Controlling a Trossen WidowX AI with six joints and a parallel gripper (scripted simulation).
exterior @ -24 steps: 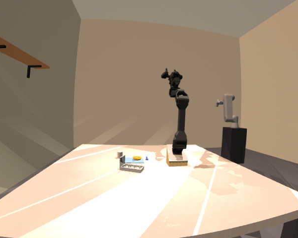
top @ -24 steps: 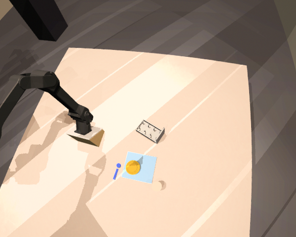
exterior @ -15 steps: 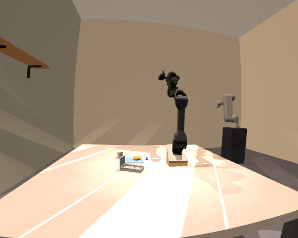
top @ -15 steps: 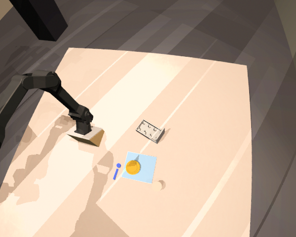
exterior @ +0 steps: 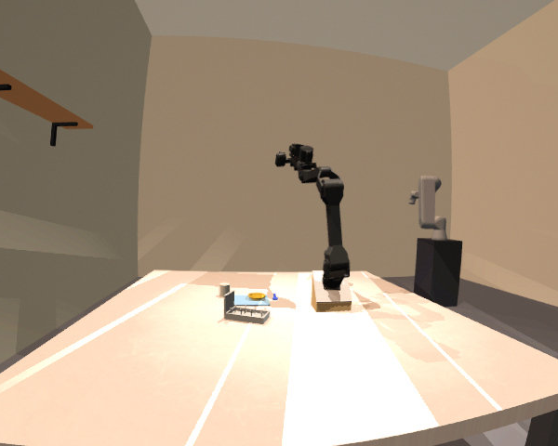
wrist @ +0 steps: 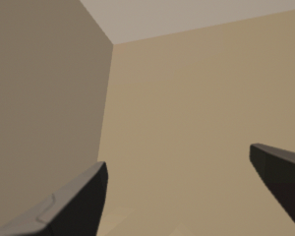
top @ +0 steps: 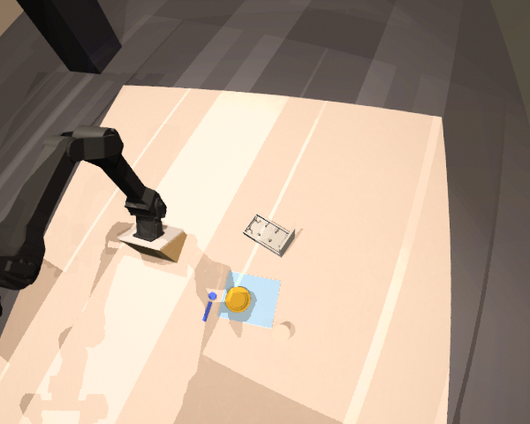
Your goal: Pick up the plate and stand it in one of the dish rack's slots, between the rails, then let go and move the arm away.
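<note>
1. Exterior view: I see the gripper point(exterior: 280, 159) held high above the table point(exterior: 317, 364), fingers spread wide with nothing between them; the wrist camera shows only wall and ceiling past the two fingers.
2. The plate point(top: 237, 299) lies flat on the blue mat point(top: 265, 301), next to the blue spoon point(top: 208, 307) — well apart from the gripper and far below it.
3. The dish rack point(top: 268, 235) sits near the mat, off to one side, about as far from the arm's base point(top: 147, 228).
4. Judgement: from the hand, the plate lies down and outward from the base — I need a long descent, wrist pitched toward the table.
</note>
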